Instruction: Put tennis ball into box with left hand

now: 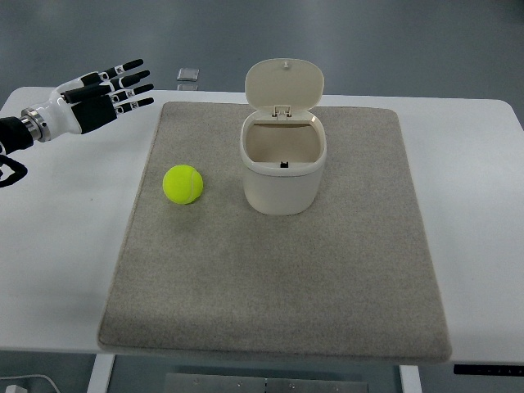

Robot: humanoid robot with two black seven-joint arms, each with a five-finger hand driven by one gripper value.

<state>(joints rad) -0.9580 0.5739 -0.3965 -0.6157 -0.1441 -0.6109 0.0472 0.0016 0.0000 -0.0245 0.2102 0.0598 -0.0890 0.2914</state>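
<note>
A yellow-green tennis ball (182,184) lies on the grey mat (278,278), left of centre. To its right stands a cream box (282,168) with its hinged lid (284,83) flipped up and its inside empty. My left hand (106,97) hovers over the white table at the upper left, well apart from the ball, up and to its left. Its black fingers are spread out straight and hold nothing. The right arm does not show.
The white table (65,246) reaches past the mat on all sides but the near one. A small clear object (188,74) lies on the floor beyond the table's far edge. A black cable (10,172) curls at the left edge.
</note>
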